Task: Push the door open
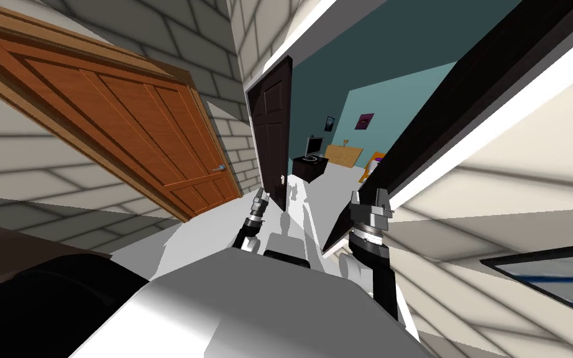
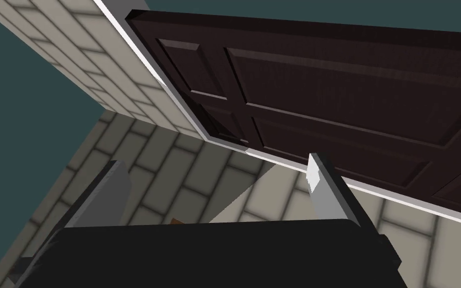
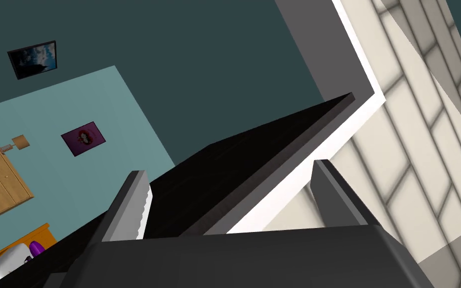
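Door (image 1: 273, 133), dark and panelled, stands only slightly ajar just ahead of the left gripper (image 1: 260, 199), a second dark leaf (image 3: 254, 170) lies by the right gripper (image 1: 370, 196), both jaws released, so much pushing seems left for widening the gap.

Left tool (image 1: 260, 200) and right tool (image 1: 370, 197) both forward and spread wide.

A house corridor: beyond the open dark door (image 1: 271, 133) lies a teal-walled room (image 1: 397, 93) (monitor (image 1: 314, 147), desk (image 1: 309, 168), wall picture (image 1: 364, 121))
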